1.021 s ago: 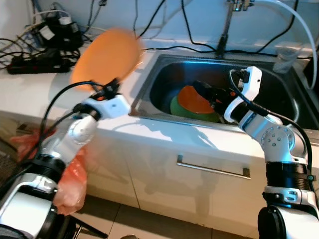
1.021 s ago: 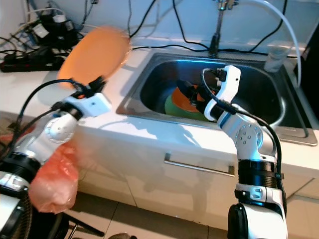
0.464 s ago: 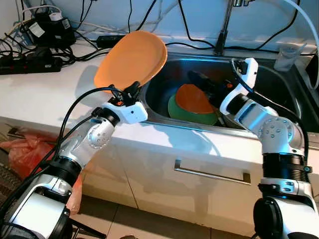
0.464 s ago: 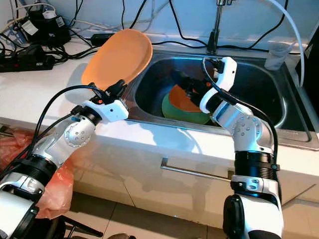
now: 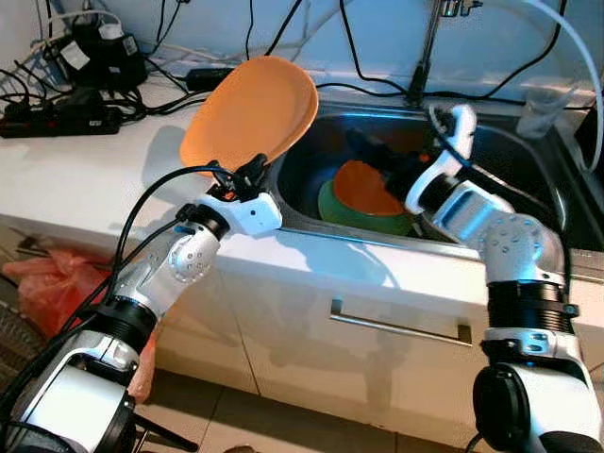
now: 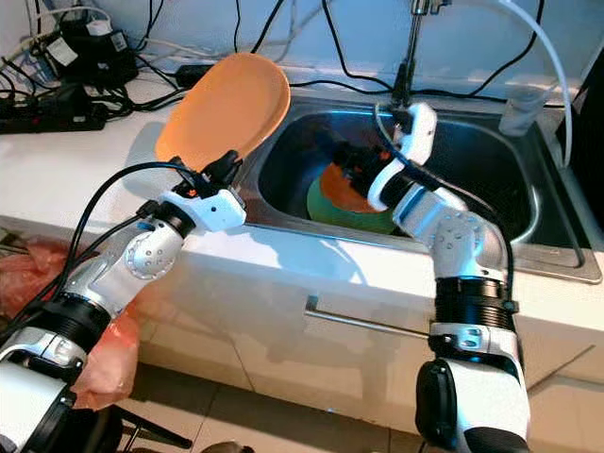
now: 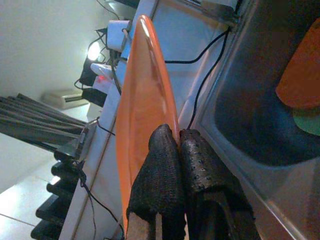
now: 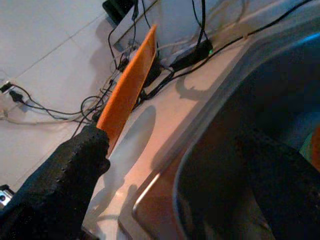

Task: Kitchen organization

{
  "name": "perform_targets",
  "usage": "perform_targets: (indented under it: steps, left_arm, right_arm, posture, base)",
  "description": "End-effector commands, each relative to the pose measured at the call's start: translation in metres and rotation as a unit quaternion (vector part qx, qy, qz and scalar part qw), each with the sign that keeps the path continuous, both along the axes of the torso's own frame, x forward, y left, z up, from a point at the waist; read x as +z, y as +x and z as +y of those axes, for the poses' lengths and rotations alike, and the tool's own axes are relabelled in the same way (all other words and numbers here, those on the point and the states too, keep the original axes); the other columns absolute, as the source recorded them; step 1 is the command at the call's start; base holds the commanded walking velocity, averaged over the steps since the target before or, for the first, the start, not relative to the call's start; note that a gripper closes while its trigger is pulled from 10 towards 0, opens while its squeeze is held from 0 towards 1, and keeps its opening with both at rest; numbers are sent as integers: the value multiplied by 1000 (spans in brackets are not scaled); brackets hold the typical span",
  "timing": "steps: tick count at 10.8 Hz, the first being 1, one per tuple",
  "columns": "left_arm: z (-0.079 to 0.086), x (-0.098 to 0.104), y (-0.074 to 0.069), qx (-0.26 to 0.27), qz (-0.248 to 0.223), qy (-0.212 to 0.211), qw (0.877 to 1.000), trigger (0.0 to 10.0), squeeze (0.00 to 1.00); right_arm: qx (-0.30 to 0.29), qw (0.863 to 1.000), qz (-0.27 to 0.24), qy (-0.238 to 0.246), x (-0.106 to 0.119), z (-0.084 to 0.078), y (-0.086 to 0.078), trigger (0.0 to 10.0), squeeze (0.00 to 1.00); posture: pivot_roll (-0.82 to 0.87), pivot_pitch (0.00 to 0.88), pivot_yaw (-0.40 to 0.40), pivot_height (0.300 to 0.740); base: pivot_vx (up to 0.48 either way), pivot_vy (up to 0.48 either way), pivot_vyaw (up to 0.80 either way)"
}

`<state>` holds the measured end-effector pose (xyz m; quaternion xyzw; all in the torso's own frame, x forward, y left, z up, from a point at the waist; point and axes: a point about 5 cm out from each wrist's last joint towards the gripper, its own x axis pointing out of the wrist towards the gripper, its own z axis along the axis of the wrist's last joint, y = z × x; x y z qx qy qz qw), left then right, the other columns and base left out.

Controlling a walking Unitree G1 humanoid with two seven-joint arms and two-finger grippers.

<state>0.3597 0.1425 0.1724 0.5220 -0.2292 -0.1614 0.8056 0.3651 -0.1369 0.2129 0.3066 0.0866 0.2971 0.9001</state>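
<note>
Left gripper point(image 5: 247, 176): its jaws are pinching the lower rim of the orange plate point(image 5: 253, 111) and holding it up, tilted, above the white surface point(image 5: 113, 151) just beside the left edge of the sink point(image 5: 557, 203). In the left wrist view the two black fingers point(image 7: 162, 175) are pressing together on the plate's edge.

Orange plate: it is standing nearly on edge in the air, its face turning toward the camera, its upper rim reaching over the sink's left corner — touching nothing but the jaws.

Right gripper point(image 6: 332, 151): it is held level over the sink basin, above the dishes lying there. In the right wrist view its jaws are standing spread, with one finger point(image 8: 65, 185) near and the other well apart from it, nothing between them.

Sink: a steel basin sunk in the surface, holding a green bowl point(image 5: 363, 208) with a second orange dish point(image 5: 366, 187) resting in it.

Tap point(image 5: 427, 47): it is rising behind the basin, with a white hose point(image 5: 557, 38) curving off to the right.

Cup point(image 5: 538, 109): a clear one is standing on the far right rim of the sink.

Back of the surface: black cables and a power strip point(image 5: 61, 118) are lying along the wall at the left.

Below: a white drawer front with a metal handle point(image 5: 401, 326), and a red plastic bag point(image 5: 47, 288) by the floor on the left.
</note>
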Motion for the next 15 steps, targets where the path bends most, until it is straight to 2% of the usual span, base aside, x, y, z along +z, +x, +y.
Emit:
perform_targets:
  steps: [1, 4, 8, 9, 10, 15]
  left_arm:
    - [-6, 16, 1, -9, -40, -10, 999, 0, 0]
    - [-18, 18, -1, -25, -44, -17, 999, 0, 0]
    - [-37, 18, -4, -48, -44, -29, 997, 0, 0]
    - [-40, 19, -4, -53, -45, -31, 997, 0, 0]
    - [-44, 19, -5, -60, -46, -33, 997, 0, 0]
    - [-57, 19, -15, -88, -45, -40, 994, 0, 0]
  right_arm:
    - [17, 1000, -14, 11, 10, 9, 4, 10000, 1000]
    - [36, 999, -14, 23, 7, 24, 10, 10000, 1000]
    - [45, 998, -26, 46, 13, 35, 14, 10000, 1000]
    - [56, 996, -39, 57, 18, 40, 13, 10000, 416]
    - [69, 994, -55, 63, 23, 46, 11, 10000, 0]
    - [86, 988, -84, 100, 31, 54, 11, 10000, 0]
  posture:
    - [68, 0, 26, 740]
    - [82, 0, 14, 740]
    - [78, 0, 17, 740]
    - [76, 0, 20, 740]
    - [75, 0, 23, 740]
    - [87, 0, 24, 740]
  base:
    - [0, 0, 0]
    - [0, 0, 0]
    - [0, 0, 0]
    - [0, 0, 0]
    - [0, 0, 0]
    - [0, 0, 0]
